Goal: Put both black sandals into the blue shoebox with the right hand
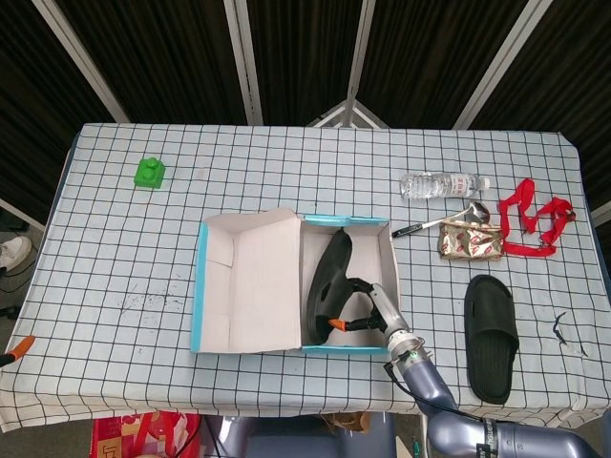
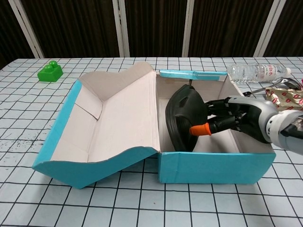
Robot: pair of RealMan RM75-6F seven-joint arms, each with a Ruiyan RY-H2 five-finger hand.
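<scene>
Right hand (image 2: 236, 120): fingers closed around black sandal (image 2: 185, 116), tilted on edge inside blue shoebox (image 2: 213, 168); second sandal (image 1: 491, 335) on bench, right.

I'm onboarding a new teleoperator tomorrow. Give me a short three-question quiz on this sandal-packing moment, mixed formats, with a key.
1. True or false: the right hand holds a black sandal inside the blue shoebox.
2. Multiple choice: where is the second sandal?
A. On the table, to the right of the box in the head view
B. In the open lid
C. Beside the green block
3. Fill in: the object lying just behind the spoon and the snack packet is a clear water ____.

Key: 1 true; 2 A; 3 bottle.
</scene>
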